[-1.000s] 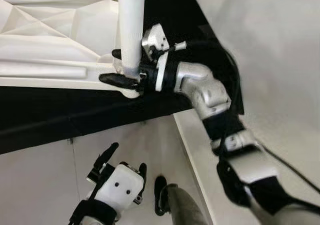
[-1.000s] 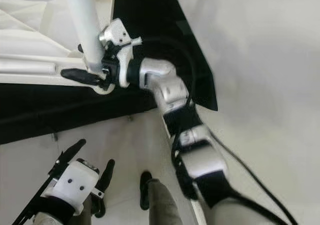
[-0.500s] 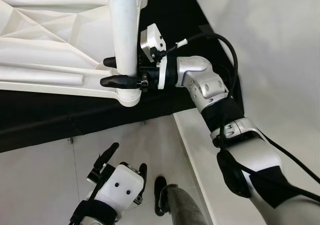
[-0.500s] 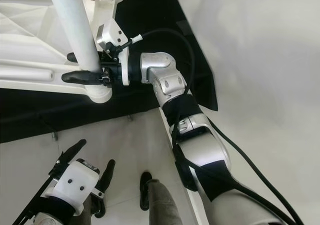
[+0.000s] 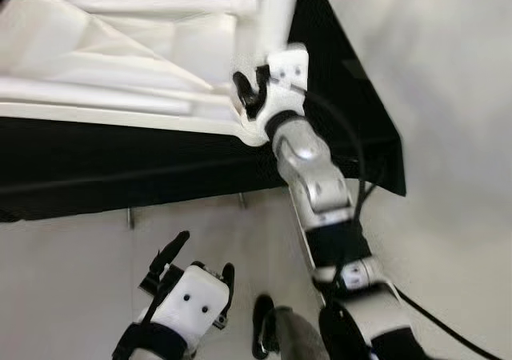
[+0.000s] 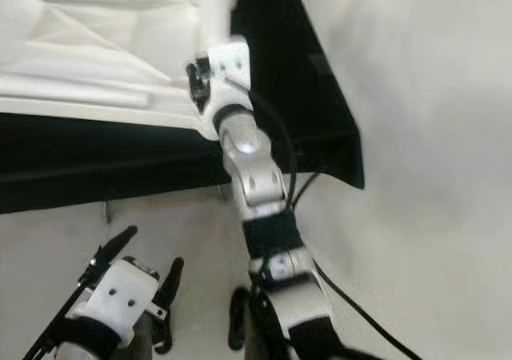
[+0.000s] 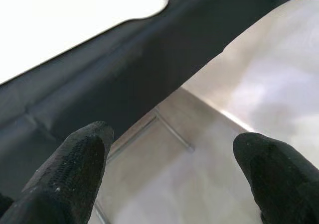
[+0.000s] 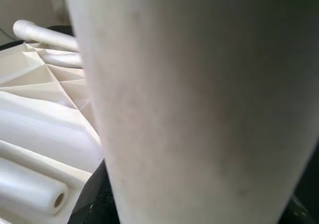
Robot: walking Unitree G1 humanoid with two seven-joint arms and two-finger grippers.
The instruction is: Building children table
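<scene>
**Leg over the corner socket: the axis that governs seating**

The white table leg stands nearly upright at the near right corner of the upturned white tabletop, its long axis running up out of the head views and its lower end at the corner socket. Whether the end is fully seated in the socket cannot be told; the head views are blurred and the gripper covers the joint. The tabletop lies underside up on a black cloth, its moulded ribs showing, with loose white legs lying flat in its recesses.

The right gripper meets the leg from the robot's side, low on the shaft and just above the corner. Its black fingers wrap the shaft, so it reads as clamped on the leg; in the right wrist view the shaft stands hard against the camera. The right arm reaches forward and upward to this point and is much the nearer of the two.

The left gripper hangs low over the pale floor, well apart from the tabletop, its fingers spread and holding nothing.

Judgement: the coming move turns on keeping the leg's axis square to the tabletop and in line with the socket, since any tilt would likely bind the joint.
</scene>
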